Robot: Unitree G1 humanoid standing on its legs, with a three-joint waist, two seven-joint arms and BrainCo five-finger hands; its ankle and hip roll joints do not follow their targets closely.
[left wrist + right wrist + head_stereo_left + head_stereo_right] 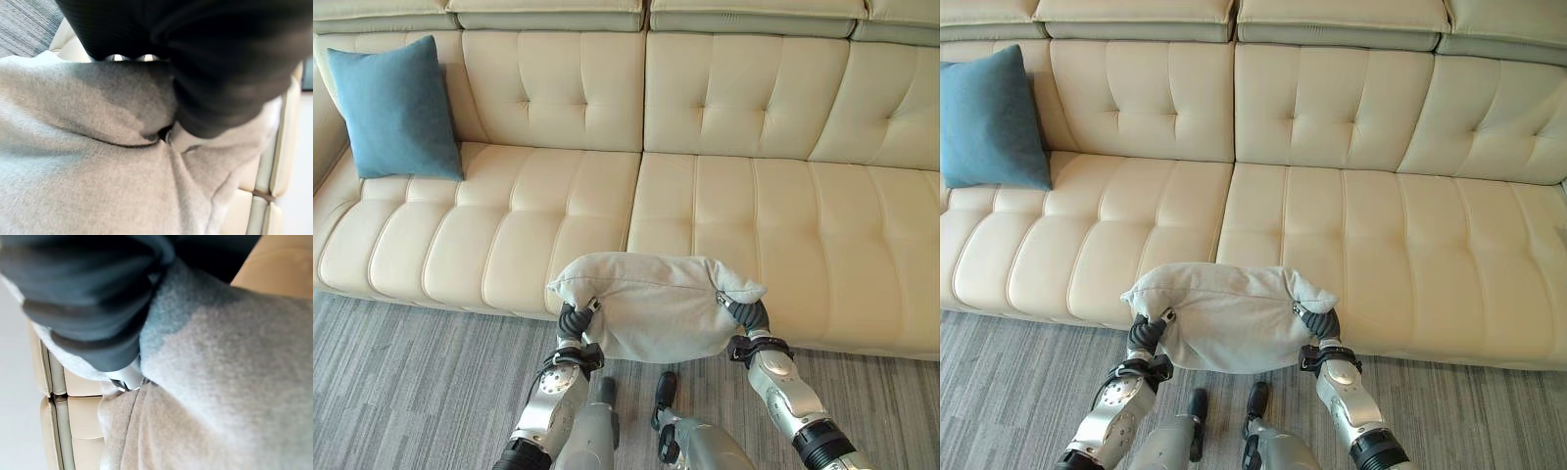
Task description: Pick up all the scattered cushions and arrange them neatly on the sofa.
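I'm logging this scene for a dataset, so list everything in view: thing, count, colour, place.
grey cushion: one, light grey, held up between both hands before the sofa's front edge
blue cushion: one, teal blue, upright against the backrest at the sofa's left end
sofa: one, cream, tufted, across the back of the scene
carpet: one, grey striped, in front of the sofa
left hand: one, dark cover, at the grey cushion's left end
right hand: one, dark cover, at the grey cushion's right end

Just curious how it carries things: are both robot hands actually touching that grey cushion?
Touching. In the left eye view the left hand and right hand press into opposite ends of the grey cushion, denting its fabric; both wrist views show the same contact.
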